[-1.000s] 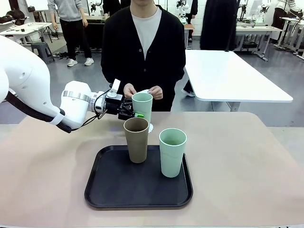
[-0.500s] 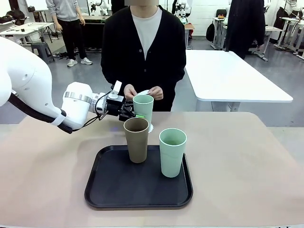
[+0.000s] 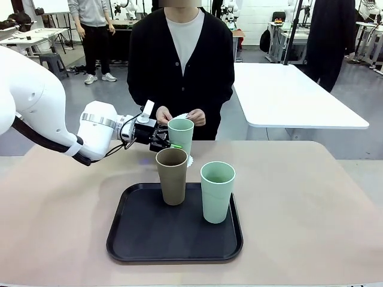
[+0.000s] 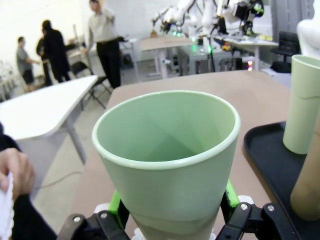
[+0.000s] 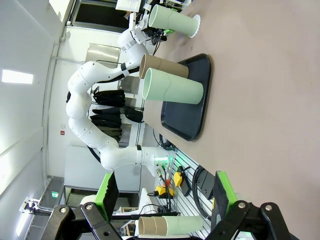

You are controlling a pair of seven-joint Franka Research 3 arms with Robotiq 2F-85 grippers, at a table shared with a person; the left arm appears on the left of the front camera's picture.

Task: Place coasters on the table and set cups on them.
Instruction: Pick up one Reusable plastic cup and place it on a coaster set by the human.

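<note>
Beige table (image 3: 311, 197); black tray (image 3: 137, 233) near its centre. On tray: tan-brown cup (image 3: 172, 176) toward far edge, mint cup (image 3: 216, 191) at right. Just beyond tray's far edge: held mint cup (image 3: 181, 134), upright, lower wall clamped by left gripper (image 3: 170, 143). Well apart from tray: right gripper (image 5: 165, 195), jaws spread, nothing between. Coaster (image 3: 190, 160) under held mint cup's base.

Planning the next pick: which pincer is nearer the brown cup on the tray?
Left. The left pincer grips a mint cup just behind the brown cup; the right pincer stands open, well away across the table.
</note>
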